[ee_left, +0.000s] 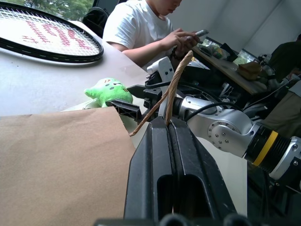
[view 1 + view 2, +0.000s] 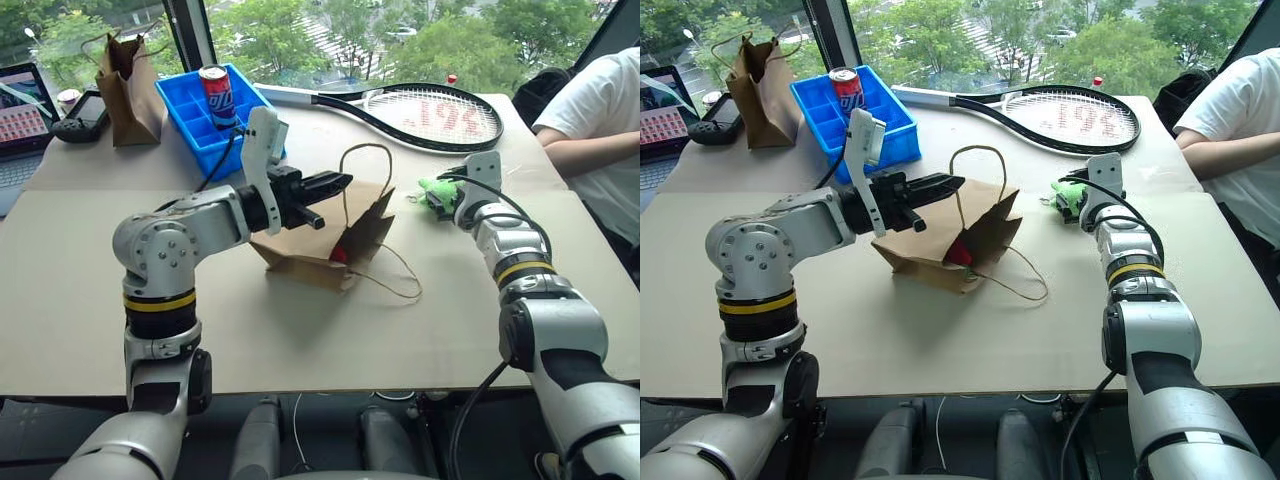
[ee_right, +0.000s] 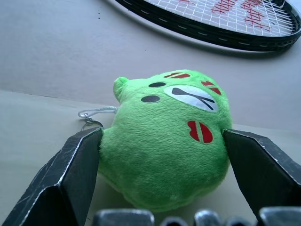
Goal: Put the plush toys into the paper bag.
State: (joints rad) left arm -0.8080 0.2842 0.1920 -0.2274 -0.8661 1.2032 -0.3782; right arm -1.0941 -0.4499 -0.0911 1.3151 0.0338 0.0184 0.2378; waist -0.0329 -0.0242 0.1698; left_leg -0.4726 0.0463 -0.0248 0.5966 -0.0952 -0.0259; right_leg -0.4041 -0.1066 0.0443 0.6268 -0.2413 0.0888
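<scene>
Centrally on the table (image 2: 300,350) lies the wide light-brown paper bag (image 2: 300,245), tipped on its side with its mouth facing right; every place below is given from this bag. It looks thin and light, likely to crumple or slide if pushed, so its twine loops are the sensible place to hold it. The left gripper (image 2: 335,182), just above the bag's upper edge, has its two black fingers pressed together on one twine handle (image 1: 173,84), which rises in an arch above the mouth. A second loop trails loose on the table in front of the mouth. Just inside the mouth sits the red plush toy (image 2: 340,253), mostly hidden by the paper. To the right of the bag, well apart from it, the light-green plush toy (image 3: 167,136) rests on the table between the spread fingers of the right gripper (image 3: 164,155); the finger pads flank its sides, and whether they press it cannot be told. It looks soft, squashy and light, best taken across its round middle. A small metal key chain hangs from it.
</scene>
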